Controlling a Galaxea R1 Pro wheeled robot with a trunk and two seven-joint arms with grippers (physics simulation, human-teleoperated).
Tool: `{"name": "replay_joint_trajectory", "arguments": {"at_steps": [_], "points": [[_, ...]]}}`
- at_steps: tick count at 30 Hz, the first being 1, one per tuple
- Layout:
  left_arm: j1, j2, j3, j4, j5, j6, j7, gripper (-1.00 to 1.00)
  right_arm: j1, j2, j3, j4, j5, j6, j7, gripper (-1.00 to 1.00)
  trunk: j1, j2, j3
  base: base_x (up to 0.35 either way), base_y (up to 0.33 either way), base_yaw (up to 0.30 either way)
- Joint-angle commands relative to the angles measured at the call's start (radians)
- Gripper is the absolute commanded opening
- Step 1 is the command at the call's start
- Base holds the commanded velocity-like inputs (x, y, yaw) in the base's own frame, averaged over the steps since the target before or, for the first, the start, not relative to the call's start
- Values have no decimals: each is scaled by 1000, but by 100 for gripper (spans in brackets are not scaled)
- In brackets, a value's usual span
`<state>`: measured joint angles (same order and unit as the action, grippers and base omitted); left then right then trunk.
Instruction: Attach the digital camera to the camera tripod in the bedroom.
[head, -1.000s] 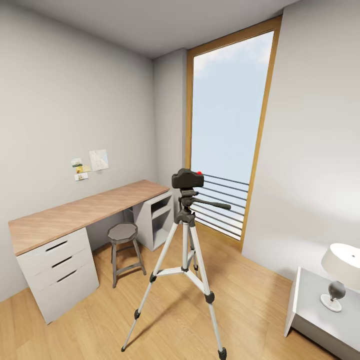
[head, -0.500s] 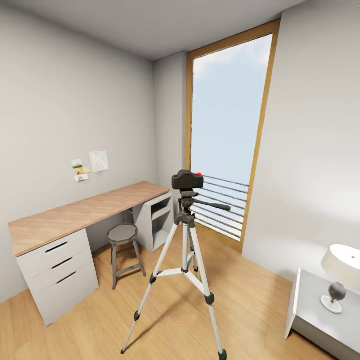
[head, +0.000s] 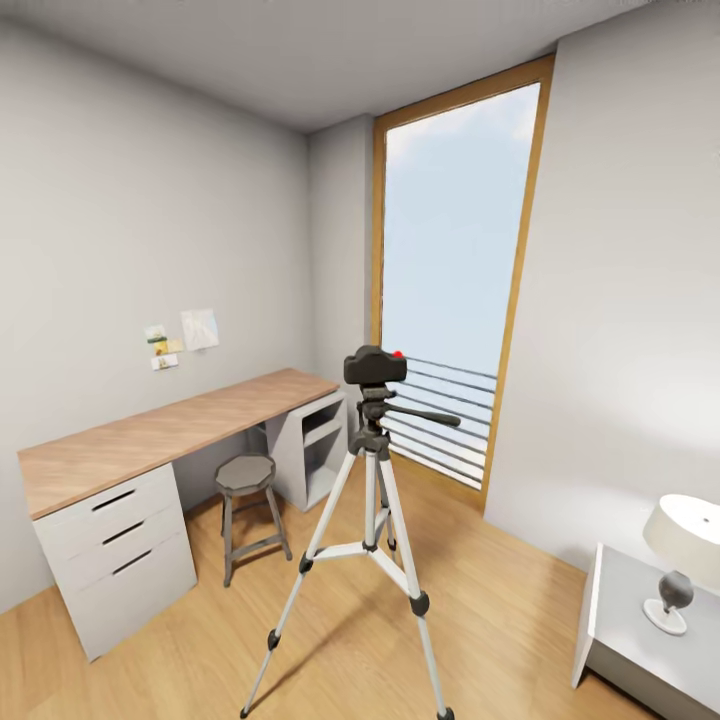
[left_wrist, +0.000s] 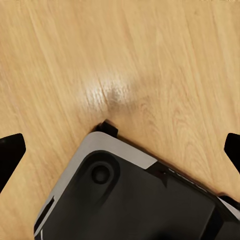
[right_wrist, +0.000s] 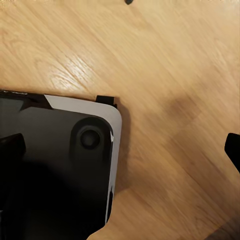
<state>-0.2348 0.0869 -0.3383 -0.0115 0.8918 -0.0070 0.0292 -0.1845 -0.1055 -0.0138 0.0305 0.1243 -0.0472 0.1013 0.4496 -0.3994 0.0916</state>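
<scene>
Head view: digital camera sits atop camera tripod. Camera judged rigid, light; grasp body sides. Wrist views: left gripper, right gripper spread wide, empty.

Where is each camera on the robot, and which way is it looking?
Head view: sits on the robot's head, looking forward into the bedroom at the digital camera atop the camera tripod, by the desk and window.
Left wrist view: near the left claw, looking down at the wood floor and the robot's base; dark fingertips at the edges.
Right wrist view: near the right claw, looking down likewise; base and fingertips show.
Shared: both wrist views show the floor and base.
</scene>
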Motion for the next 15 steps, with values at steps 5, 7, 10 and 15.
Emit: {"name": "replay_joint_trajectory", "arguments": {"at_steps": [5,7,10,15], "points": [[0,0,-8,-1,7,-1,3,100,-1,0,-2,3,9,-5,1,100,0,-1,5,0,0,0],[0,0,-8,-1,7,-1,3,100,-1,0,-2,3,9,-5,1,100,0,-1,6,0,0,0],[0,0,-8,-1,7,-1,3,100,-1,0,-3,3,9,-5,1,100,0,-1,9,0,0,0],[0,0,-8,-1,7,-1,3,100,-1,0,-3,3,9,-6,1,100,0,-1,13,0,0,0]]}}
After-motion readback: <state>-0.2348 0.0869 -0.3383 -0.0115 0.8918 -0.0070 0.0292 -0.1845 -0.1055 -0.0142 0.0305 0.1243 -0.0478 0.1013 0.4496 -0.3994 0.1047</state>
